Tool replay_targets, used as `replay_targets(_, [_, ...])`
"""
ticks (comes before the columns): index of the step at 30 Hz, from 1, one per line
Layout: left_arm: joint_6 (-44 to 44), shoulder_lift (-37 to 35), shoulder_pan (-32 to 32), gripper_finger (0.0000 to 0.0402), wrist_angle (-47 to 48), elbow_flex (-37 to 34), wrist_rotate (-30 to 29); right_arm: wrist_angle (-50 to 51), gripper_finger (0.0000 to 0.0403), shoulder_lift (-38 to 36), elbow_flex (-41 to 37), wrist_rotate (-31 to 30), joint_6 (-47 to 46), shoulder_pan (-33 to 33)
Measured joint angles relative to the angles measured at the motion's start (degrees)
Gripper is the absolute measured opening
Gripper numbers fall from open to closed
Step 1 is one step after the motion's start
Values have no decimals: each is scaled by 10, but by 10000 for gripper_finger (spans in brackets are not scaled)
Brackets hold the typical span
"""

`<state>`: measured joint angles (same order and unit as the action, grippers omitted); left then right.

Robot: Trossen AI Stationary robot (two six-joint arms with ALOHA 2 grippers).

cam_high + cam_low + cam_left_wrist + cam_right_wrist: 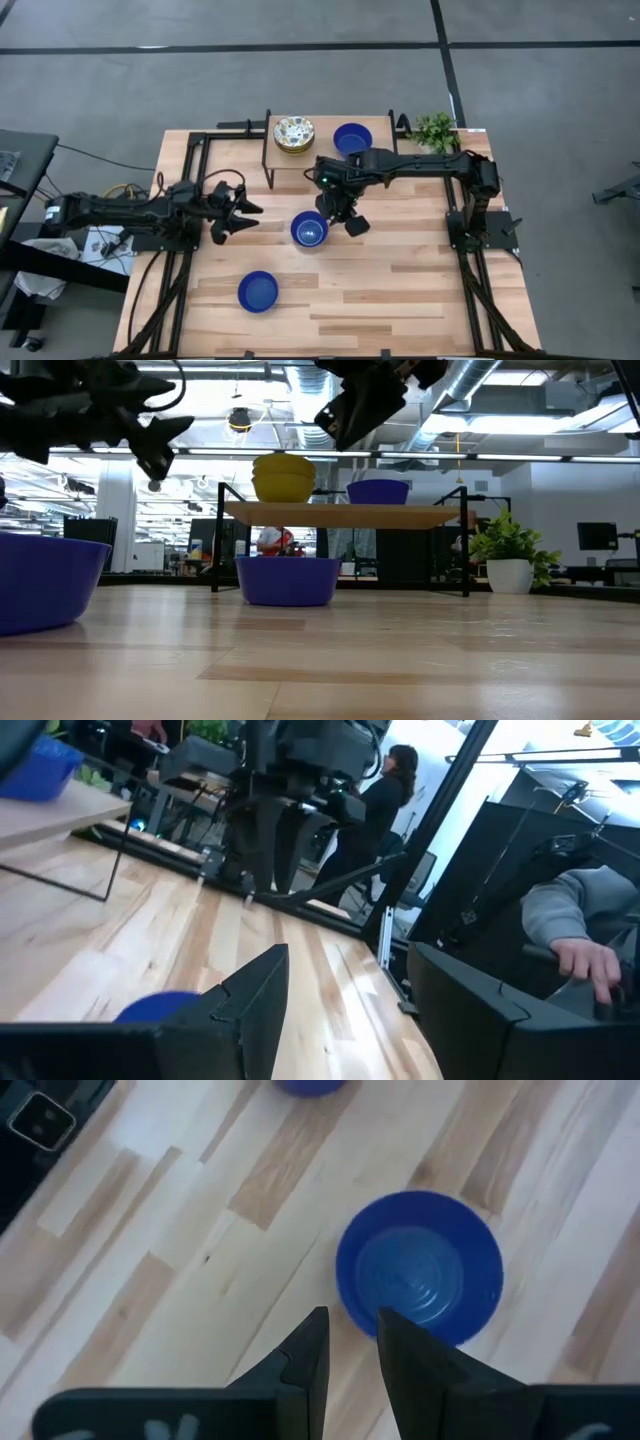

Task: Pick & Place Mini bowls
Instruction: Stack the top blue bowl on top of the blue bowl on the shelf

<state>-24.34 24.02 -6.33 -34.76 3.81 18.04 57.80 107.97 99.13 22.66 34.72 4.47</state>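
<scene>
Mini bowls, current layout: one blue bowl (309, 229) near the tabletop (400, 290) centre, a second blue bowl (259, 291) closer to the front-left part of the tabletop, a third blue bowl (352, 138) on the raised wooden shelf (330, 160) at the back edge. Floral cream bowls (293, 133) sit stacked on that shelf, just beside the third blue one; can't count the stack from above.

Right end effector (343, 218) hangs above the tabletop, just beside the centre bowl's rim, on its right side. Fingers (310, 1350) stand a narrow gap apart, nothing between them, no contact with the bowl visible in the right wrist view.

Left end effector (232, 212) is raised over the left half of the tabletop, pointing toward the centre, jaws half open and empty.

Potted plant (435, 130) at the back-right corner. A person (385, 790) stands in the room beyond the tabletop.
</scene>
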Motion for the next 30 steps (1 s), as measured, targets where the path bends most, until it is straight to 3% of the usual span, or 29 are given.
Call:
replay_targets(19, [31, -18, 0, 204, 4, -35, 0, 9, 77, 93, 0, 3, 33, -11])
replay_targets(30, [29, -18, 0, 204, 4, -35, 0, -11, 77, 95, 0, -1, 102, -26])
